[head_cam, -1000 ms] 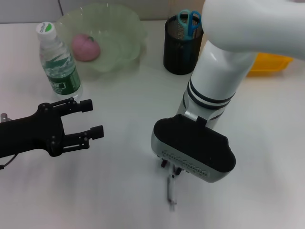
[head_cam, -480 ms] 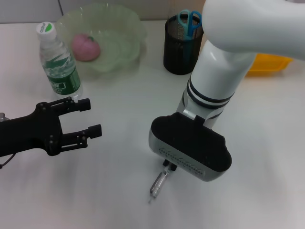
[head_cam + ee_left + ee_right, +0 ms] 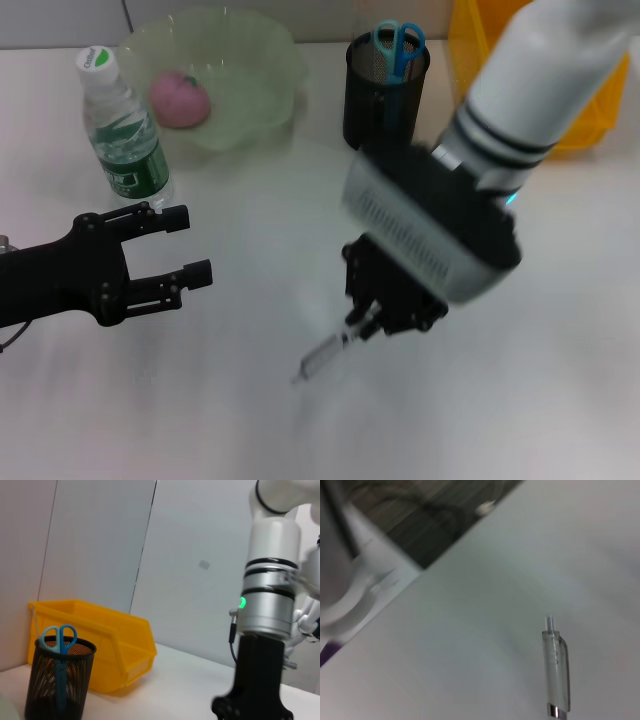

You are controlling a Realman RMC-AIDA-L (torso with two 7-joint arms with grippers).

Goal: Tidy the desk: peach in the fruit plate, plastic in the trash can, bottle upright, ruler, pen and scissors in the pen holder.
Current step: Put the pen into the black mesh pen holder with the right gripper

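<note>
My right gripper (image 3: 372, 322) is shut on a clear pen (image 3: 322, 356), which hangs tilted above the white table at the front middle. The pen also shows in the right wrist view (image 3: 556, 674). The black mesh pen holder (image 3: 383, 100) stands at the back with blue scissors (image 3: 398, 46) in it; both also show in the left wrist view, holder (image 3: 59, 685) and scissors (image 3: 59, 641). The pink peach (image 3: 180, 98) lies in the green fruit plate (image 3: 262, 60). The bottle (image 3: 122, 128) stands upright at the back left. My left gripper (image 3: 187, 245) is open and empty at the left. Ruler and plastic are out of view.
A yellow bin (image 3: 590, 110) stands at the back right behind my right arm; it also shows in the left wrist view (image 3: 105, 640). The right arm's body (image 3: 267, 630) rises between the pen holder and the table's front.
My right gripper has lifted the pen off the table and turned a little. The pen now hangs tilted. The left gripper has barely moved.
</note>
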